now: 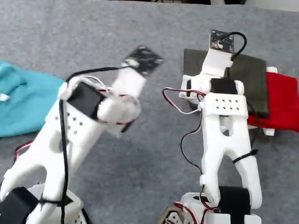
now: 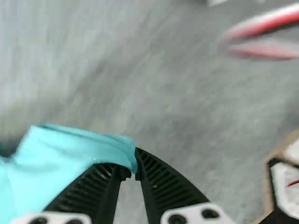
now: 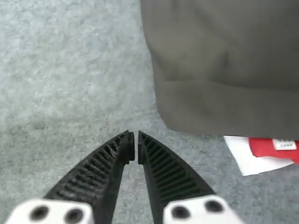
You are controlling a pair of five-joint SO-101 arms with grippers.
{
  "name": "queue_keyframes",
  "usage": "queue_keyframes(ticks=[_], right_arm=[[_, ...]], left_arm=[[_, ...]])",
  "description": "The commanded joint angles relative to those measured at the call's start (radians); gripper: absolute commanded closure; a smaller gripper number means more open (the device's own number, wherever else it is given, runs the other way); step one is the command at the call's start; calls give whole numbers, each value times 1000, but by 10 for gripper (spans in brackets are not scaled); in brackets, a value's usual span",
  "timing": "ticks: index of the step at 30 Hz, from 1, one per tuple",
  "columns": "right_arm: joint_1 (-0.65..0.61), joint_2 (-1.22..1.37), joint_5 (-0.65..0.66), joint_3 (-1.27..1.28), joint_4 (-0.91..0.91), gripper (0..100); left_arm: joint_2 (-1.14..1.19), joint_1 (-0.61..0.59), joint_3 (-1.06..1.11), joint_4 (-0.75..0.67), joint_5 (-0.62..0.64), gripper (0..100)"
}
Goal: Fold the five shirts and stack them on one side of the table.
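1. Crumpled teal cloth shirt (image 1: 11, 102) is lying unfolded at the table's left side, well apart from the stack
2. In the left wrist view one hemmed corner of it is sitting over the jaw tips of the left gripper (image 2: 135, 170). The jaws are closed and look to be pinching that corner, probably so the shirt can be dragged to open table for folding
3. In the high view the left arm is hiding how the cloth runs from the heap to the jaws
4. Folded dark olive cloth shirt (image 1: 254, 83) is lying flat on a folded red cloth shirt (image 1: 283, 103), with a white layer (image 1: 265, 132) peeking out beneath. Together they are serving as the stack on the right side
5. Right gripper (image 3: 136, 137) is hanging just short of the olive shirt's near edge, clenched on nothing and not touching the cloth. My read: it is parking clear of the fold area
6. Grey felt-like table cover (image 1: 151, 158) is lying bare between and ahead of the arms, giving room for the fold
7. Risk: with the right gripper this near the stack's edge, a sideways sweep could be nudging the top layer
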Motion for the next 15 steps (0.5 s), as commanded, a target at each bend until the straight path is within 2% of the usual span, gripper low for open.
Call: queue_keyframes(ticks=[1, 5, 9, 10, 15], right_arm=[[37, -7, 9, -33, -17, 973], [61, -2, 11, -56, -14, 973], [66, 1, 68, -53, -15, 973], [66, -1, 81, -53, -11, 973], [71, -7, 127, -56, -9, 973]], left_arm=[[-23, 125, -232, -12, -8, 970], [64, 193, -374, 3, 31, 945], [161, 197, -470, 117, 267, 716], [167, 185, -503, 130, 307, 700], [167, -74, -595, 140, 325, 719]])
